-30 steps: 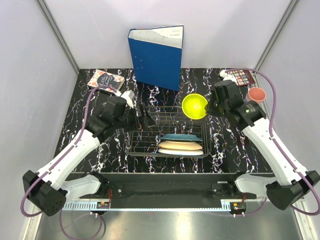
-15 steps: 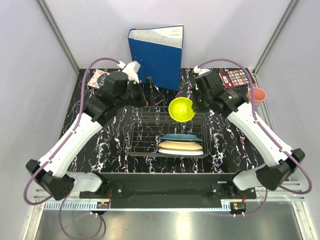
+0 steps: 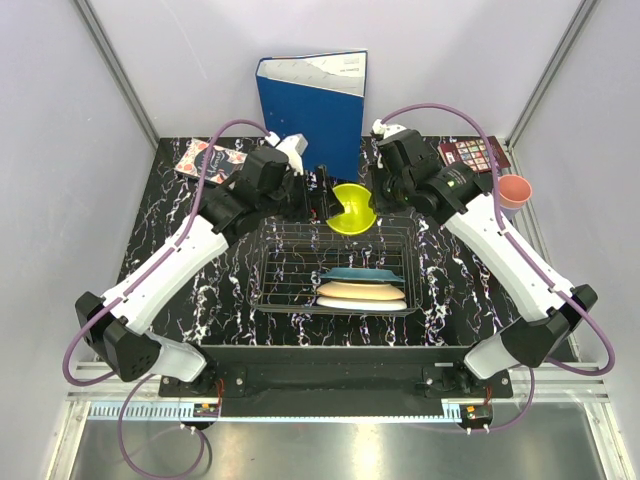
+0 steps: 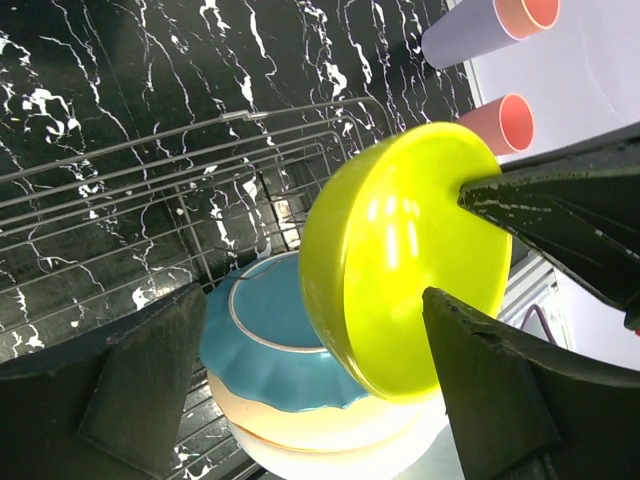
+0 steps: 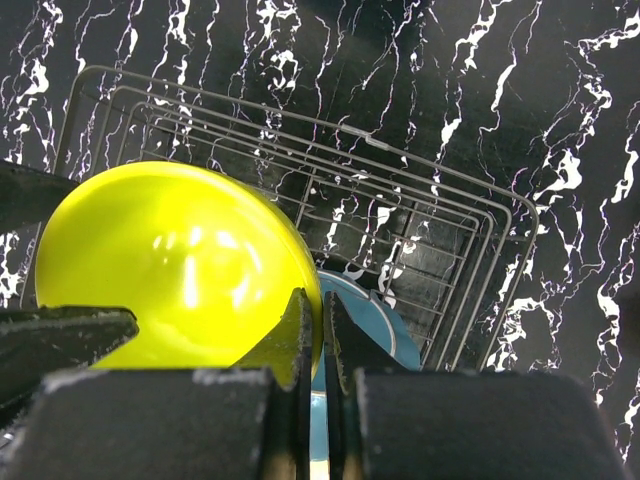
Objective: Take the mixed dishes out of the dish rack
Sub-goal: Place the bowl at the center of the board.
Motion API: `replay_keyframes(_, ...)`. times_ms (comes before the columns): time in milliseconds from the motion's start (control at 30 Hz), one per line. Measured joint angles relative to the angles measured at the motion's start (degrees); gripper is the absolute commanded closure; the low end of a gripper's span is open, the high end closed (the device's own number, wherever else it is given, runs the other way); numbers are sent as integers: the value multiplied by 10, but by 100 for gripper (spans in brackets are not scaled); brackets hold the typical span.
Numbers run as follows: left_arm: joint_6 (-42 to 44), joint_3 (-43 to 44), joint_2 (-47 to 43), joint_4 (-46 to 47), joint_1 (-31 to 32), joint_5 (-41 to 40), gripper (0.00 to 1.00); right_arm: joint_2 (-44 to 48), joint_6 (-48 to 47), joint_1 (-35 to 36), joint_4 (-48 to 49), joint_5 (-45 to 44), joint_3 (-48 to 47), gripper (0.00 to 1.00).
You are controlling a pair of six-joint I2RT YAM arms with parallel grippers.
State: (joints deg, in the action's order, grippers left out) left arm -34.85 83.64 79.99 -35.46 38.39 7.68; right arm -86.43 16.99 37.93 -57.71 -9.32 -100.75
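Bowl (image 3: 352, 210), yellow-green, hangs tilted in the air, its rim pinched between the closed fingers of the right claw (image 5: 311, 325); it sits just under and ahead of that claw, above the far edge of the wire rack (image 3: 300, 262). The left claw (image 3: 325, 200) stands wide, one finger (image 4: 150, 390) on each side of the bowl; whether either finger touches the bowl cannot be told.

Below both claws, at the right end of the rack, three plates stand on edge in a row: a teal plate (image 4: 262, 335) at the back, a cream plate (image 3: 360, 290) in the middle, a white plate (image 3: 362, 303) at the front; the part of the rack under the left claw shows only bare wires.

Just behind the two claws an upright blue binder (image 3: 312, 115) stands close, the nearest thing in the way on the far side; a small book (image 3: 205, 160) lies beyond and to the left of the left claw, another (image 3: 475, 155) to the right of the right claw. Further right of the right claw, past its arm, a pink cup (image 3: 512, 190) stands on the black marbled table (image 3: 190, 300); the left wrist view shows a lavender cup (image 4: 470, 30) just beside it.
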Motion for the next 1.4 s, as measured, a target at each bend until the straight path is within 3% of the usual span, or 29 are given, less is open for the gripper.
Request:
replay_keyframes(133, -2, 0, 0, 0, 0, -2, 43, 0, -1, 2, 0, 2, 0, 100)
replay_keyframes(333, -4, 0, 8, 0, 0, 3, 64, 0, -1, 5, 0, 11, 1, 100)
replay_keyframes(367, -5, 0, 10, 0, 0, 5, 73, 0, -1, 6, 0, 13, 1, 100)
replay_keyframes(433, -7, -2, 15, 0, 0, 9, 82, 0, 0, 9, 0, 15, 1, 100)
replay_keyframes(467, -9, -2, 17, 0, 0, 9, 95, 0, 0, 11, 0, 16, 1, 100)
replay_keyframes(500, -8, -4, 19, -1, 0, 5, 100, 0, 1, 12, 0, 16, 1, 100)
replay_keyframes(633, -14, -20, 28, -12, -1, -4, 100, 4, 8, 23, 13, 23, 2, 100)
replay_keyframes(667, -16, -22, 28, -12, 0, -4, 100, 4, 8, 24, 13, 23, 4, 92)
replay_keyframes(700, -16, -23, 28, -12, 0, -6, 100, 4, 9, 24, 13, 23, 8, 71)
replay_keyframes(767, -16, -27, 26, -10, 0, -9, 100, 4, 13, 24, 14, 24, 9, 48)
replay_keyframes(800, -16, -31, 23, -11, 0, -9, 100, 5, 14, 25, 16, 26, 9, 30)
replay_keyframes(867, -14, -39, 8, -16, -2, -15, 100, 8, 15, 24, 17, 18, 9, 15)
replay_keyframes(900, -14, -43, -3, -21, -3, -18, 100, 10, 16, 24, 17, 12, 9, 2)
replay_keyframes(1267, -31, -99, -139, -20, -131, 26, 100, 30, 79, 55, 126, 26, 16, 0)
replay_keyframes(1333, -31, -108, -146, -50, -188, -21, 100, 49, 76, 53, 118, 0, 29, 0)
replay_keyframes(1400, -38, -125, -141, -75, -285, -88, 100, 102, 74, 31, 84, -38, 67, 0)
